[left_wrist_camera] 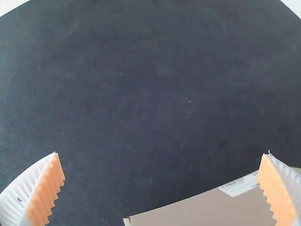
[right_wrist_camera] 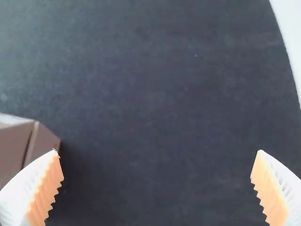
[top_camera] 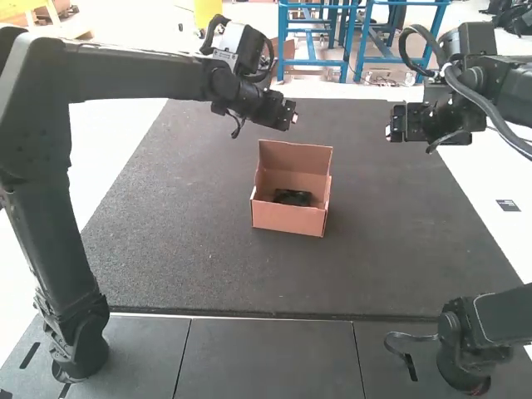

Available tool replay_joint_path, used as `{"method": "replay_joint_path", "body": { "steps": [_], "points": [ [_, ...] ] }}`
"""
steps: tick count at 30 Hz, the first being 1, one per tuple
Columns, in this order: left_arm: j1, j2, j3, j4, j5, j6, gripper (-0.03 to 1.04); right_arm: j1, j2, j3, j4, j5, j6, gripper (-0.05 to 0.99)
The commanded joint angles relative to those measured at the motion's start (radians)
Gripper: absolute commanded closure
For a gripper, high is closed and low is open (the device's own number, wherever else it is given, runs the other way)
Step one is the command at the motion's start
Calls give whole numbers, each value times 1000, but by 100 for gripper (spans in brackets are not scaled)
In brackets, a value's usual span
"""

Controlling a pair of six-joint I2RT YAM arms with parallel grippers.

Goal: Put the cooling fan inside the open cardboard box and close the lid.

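A small brown cardboard box (top_camera: 290, 198) stands in the middle of the dark mat with its lid (top_camera: 295, 159) upright at the back. A black cooling fan (top_camera: 293, 197) lies inside it. My left gripper (top_camera: 288, 115) hangs above and just behind the lid, open, with nothing between its fingers (left_wrist_camera: 44, 188); the lid's edge (left_wrist_camera: 207, 207) shows in the left wrist view. To the right of the box and higher up hangs my right gripper (top_camera: 396, 125), open and empty. A corner of the box (right_wrist_camera: 21, 146) shows beside its fingertip (right_wrist_camera: 44, 188).
The dark mat (top_camera: 166, 208) covers most of the table, with pale table surface (top_camera: 108, 133) to its left and right. A small black tag (top_camera: 508, 204) lies off the mat at the right. Both arm bases stand at the near edge.
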Motion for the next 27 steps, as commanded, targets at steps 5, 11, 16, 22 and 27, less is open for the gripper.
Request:
{"method": "replay_joint_path", "body": {
  "steps": [5, 11, 16, 22, 27],
  "points": [
    [-20, 78, 93, -44, -16, 32, 4, -65, -20, -1, -29, -120, 13, 2],
    [-18, 96, 89, -156, -14, 47, 4, -68, -17, 12, -68, -219, 51, 2],
    [-18, 95, 63, -241, -11, 41, 4, -70, -15, 11, -87, -270, 83, 2],
    [-24, 93, 18, -275, -13, 41, 4, -86, -15, 0, -89, -305, 100, 2],
    [-46, 96, -48, -232, -22, 42, 4, -99, -15, 0, -91, -322, 109, 2]
  ]
}}
